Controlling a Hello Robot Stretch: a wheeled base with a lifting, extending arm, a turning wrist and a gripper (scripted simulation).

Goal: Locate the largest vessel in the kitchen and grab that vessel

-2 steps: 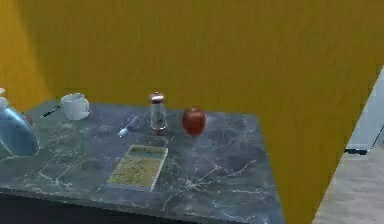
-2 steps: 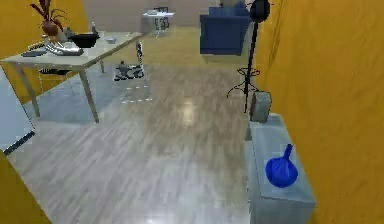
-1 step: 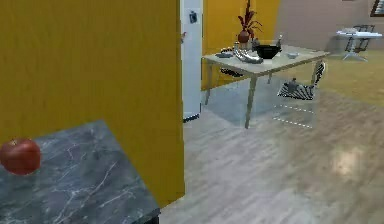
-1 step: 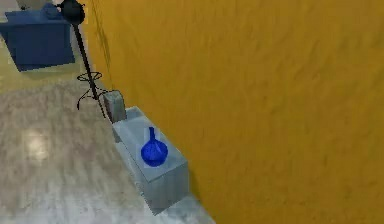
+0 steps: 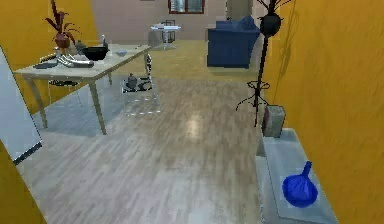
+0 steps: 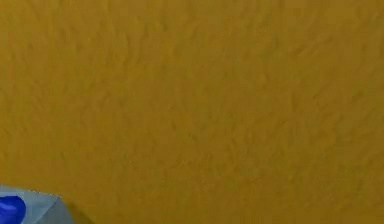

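You're in the locate step, and nothing has been grabbed as far as these frames let you judge. You cannot tell the gripper's state, and its position isn't given, so nothing can be placed from it exactly. At best, things are on its reach side or ahead of the base.

There are two candidates:
- The blue vessel (image 5: pixel 299 187) has a round body and a narrow neck. It stands on a pale counter (image 5: pixel 283 160) at the forward view's lower right. A blue blob (image 6: pixel 8 208) on a pale corner (image 6: pixel 45 205) at the arm side view's bottom left is probably the same vessel, which would put it on the reach side, toward the front.
- The dark bowl (image 5: pixel 95 52) sits on the wooden table (image 5: pixel 100 75) at the forward view's upper left. It is well apart from the reach side.

Which one is larger is a judgement call. The blue one reads bigger here, but it is also nearer, so don't trust that.

Next move: settle on the target. If it's the blue vessel, ease the base forward so it comes up in front of the arm, which at present faces mostly the orange wall (image 6: pixel 200 100). Watch the counter edge and the coat stand (image 5: pixel 265 50) beside the wall.

Containers:
- Blue vessel: contents can't be told.
- Dark bowl: the inside is hidden.
- Pot (image 5: pixel 63 42) on the table: holds a reddish plant.
- Grey box (image 5: pixel 274 120) beyond the counter: contents hidden.
- Flat plates or trays lie near the bowl, too small to read.
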